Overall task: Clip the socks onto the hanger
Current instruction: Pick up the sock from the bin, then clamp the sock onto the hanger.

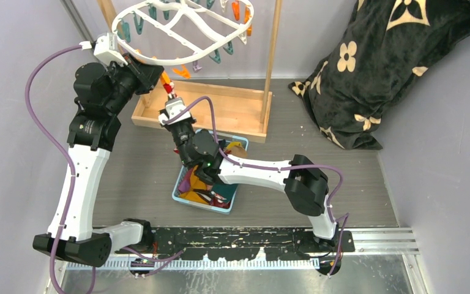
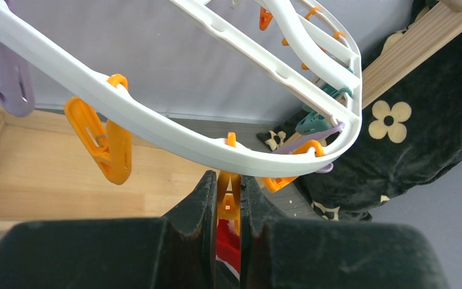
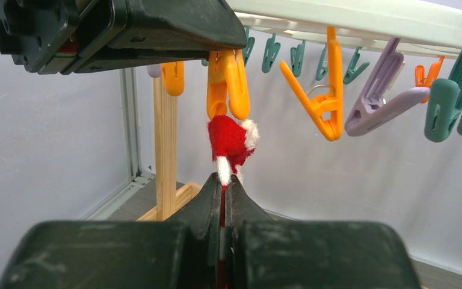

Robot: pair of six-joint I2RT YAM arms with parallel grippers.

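Right gripper [image 3: 223, 180] is up under the rim, fingers pinched tight on the red-white sock [image 3: 231, 139]. The sock stands on end: long axis vertical, bunched red tip pointing up, the rest dropping between the fingers and out of sight. That tip sits right at the lower end of an orange clip [image 3: 227, 90], touching it; from this angle I can't say whether the clip actually bites the fabric.

Left gripper [image 2: 228, 184] is clamped on that same orange clip, one finger on each side, just under the white hanger [image 2: 156, 123]. The clip hangs straight down from the rim, with a sliver of red below it.

From overhead, both grippers meet at the hanger's near edge, over the wooden stand [image 1: 232, 110]. More socks [image 1: 196, 187] lie heaped in the blue bin [image 1: 179, 197] under the right arm.
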